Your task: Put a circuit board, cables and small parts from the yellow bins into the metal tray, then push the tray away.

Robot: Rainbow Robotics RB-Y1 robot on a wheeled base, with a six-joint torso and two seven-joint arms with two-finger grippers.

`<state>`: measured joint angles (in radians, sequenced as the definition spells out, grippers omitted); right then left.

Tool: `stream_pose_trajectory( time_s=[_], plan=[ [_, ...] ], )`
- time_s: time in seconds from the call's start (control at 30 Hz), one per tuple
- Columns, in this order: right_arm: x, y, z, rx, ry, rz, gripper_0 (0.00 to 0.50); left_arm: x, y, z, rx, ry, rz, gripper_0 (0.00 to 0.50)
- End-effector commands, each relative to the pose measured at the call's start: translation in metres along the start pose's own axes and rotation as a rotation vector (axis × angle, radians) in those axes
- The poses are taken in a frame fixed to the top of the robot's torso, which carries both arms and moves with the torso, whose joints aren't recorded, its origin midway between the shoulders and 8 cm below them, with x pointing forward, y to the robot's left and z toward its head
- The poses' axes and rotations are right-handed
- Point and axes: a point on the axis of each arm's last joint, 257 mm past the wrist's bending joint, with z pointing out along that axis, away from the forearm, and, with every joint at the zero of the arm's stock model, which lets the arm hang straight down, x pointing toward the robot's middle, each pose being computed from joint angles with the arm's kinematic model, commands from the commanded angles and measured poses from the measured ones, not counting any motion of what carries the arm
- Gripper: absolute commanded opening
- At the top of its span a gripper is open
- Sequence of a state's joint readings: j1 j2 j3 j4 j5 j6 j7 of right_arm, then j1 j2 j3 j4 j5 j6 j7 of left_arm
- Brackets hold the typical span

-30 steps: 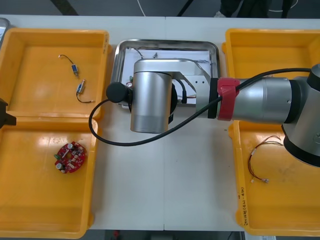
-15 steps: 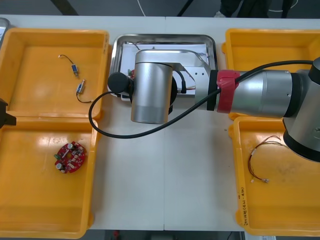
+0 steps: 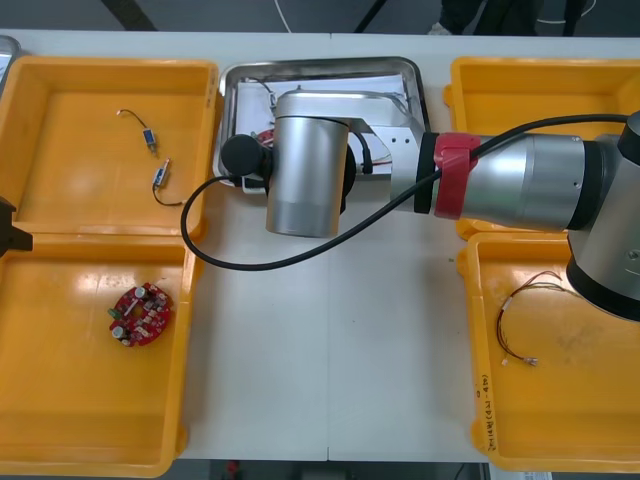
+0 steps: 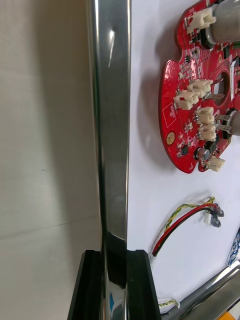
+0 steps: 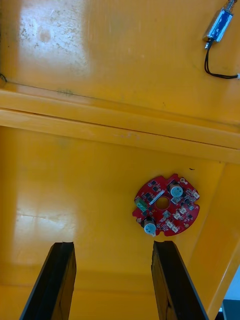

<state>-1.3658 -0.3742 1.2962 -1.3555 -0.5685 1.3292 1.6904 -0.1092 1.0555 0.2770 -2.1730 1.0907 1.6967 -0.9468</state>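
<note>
Tray (image 4: 112,100) farther off w/ board (image 4: 192,110), cable (image 4: 180,222)

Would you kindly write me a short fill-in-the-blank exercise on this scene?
1. The right hand is shut on the ____ of the metal tray.
2. In that tray, a round red ____ lies beside the red and yellow cable.
3. The left hand hovers ____ over a yellow bin.
Missing: rim; circuit board; open.
</note>
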Motion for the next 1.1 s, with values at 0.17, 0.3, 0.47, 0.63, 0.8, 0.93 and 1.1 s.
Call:
stream_pose_trajectory(
  time_s=[0.17, 0.3, 0.47, 0.63, 0.8, 0.93, 1.1],
  plan=[
    [-0.006, -0.048, -0.01, 0.081, -0.019, -0.01, 0.0, -0.01, 0.016, -0.011, -0.046, -0.033, 0.059, 0.444],
    [-0.005, -0.052, -0.006, 0.086, -0.024, -0.008, 0.0, -0.01, 0.016, -0.011, -0.046, -0.033, 0.059, 0.442],
    [-0.005, -0.055, -0.004, 0.089, -0.03, -0.006, 0.0, -0.01, 0.016, -0.011, -0.046, -0.033, 0.059, 0.442],
    [-0.008, -0.06, -0.001, 0.098, -0.052, -0.003, 0.0, -0.01, 0.016, -0.011, -0.046, -0.033, 0.059, 0.441],
    [-0.009, -0.064, 0.004, 0.103, -0.065, 0.001, 0.0, -0.01, 0.016, -0.011, -0.046, -0.033, 0.059, 0.442],
    [-0.006, -0.066, 0.006, 0.104, -0.059, 0.003, 0.0, -0.01, 0.016, -0.011, -0.046, -0.033, 0.059, 0.442],
    [-0.005, -0.067, 0.007, 0.106, -0.06, 0.002, 0.0, -0.01, 0.016, -0.011, -0.046, -0.033, 0.059, 0.444]
  ],
)
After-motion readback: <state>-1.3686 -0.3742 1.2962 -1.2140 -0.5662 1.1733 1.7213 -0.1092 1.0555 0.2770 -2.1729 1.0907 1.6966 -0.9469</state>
